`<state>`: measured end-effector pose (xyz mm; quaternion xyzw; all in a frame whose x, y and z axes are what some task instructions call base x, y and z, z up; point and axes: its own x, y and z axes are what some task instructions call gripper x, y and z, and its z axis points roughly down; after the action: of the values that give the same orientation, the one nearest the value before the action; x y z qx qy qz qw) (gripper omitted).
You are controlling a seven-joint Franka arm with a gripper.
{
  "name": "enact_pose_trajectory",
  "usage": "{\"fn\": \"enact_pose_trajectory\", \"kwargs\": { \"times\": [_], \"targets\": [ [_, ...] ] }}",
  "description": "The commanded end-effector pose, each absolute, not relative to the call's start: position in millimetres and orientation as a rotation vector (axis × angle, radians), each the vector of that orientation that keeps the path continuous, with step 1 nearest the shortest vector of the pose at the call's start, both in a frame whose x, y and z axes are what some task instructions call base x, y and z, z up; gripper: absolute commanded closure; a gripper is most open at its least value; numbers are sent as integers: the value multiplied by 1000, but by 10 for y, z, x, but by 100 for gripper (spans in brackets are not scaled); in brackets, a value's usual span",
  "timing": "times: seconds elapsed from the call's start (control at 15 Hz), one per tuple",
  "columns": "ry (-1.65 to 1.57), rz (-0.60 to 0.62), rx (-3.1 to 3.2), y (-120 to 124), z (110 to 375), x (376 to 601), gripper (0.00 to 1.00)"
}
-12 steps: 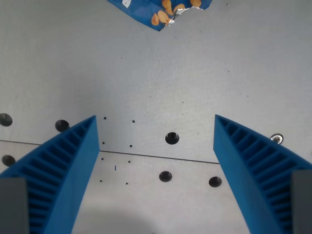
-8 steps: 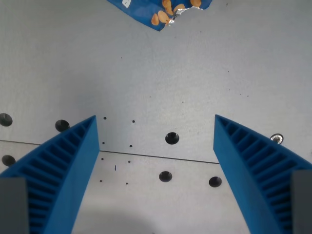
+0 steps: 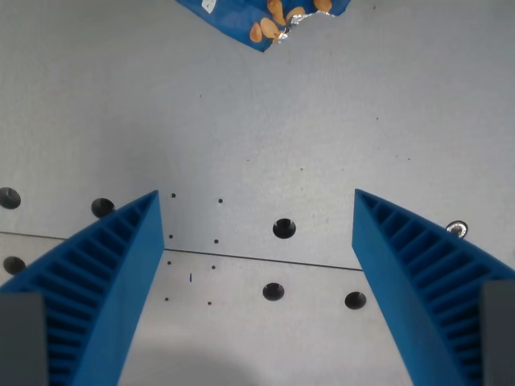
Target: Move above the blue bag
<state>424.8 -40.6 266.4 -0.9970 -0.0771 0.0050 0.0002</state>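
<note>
No legible text or labels

**Cut off at the frame's edges**

The blue bag (image 3: 241, 16) runs off the top edge — only its lower corner shows. The hand's (image 3: 256, 241) two blue fingers (image 3: 96, 281) are cropped at the bottom corners — their bases go unseen. Print on the bag is too small to read.

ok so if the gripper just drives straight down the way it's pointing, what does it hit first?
Probably bare table. The gripper has its jaws wide open with nothing between them, only the grey surface with its holes. The blue bag lies at the view's top edge, outside that line. Depth is unclear.
</note>
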Motion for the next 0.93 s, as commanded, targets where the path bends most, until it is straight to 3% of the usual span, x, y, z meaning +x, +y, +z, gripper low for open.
{"fn": "enact_pose_trajectory", "kwargs": {
  "times": [0.07,0.93],
  "targets": [
    [-213,3,-3136,-395,2651,4332,0],
    [-114,3,-3137,-328,2459,4806,0]
  ]
}}
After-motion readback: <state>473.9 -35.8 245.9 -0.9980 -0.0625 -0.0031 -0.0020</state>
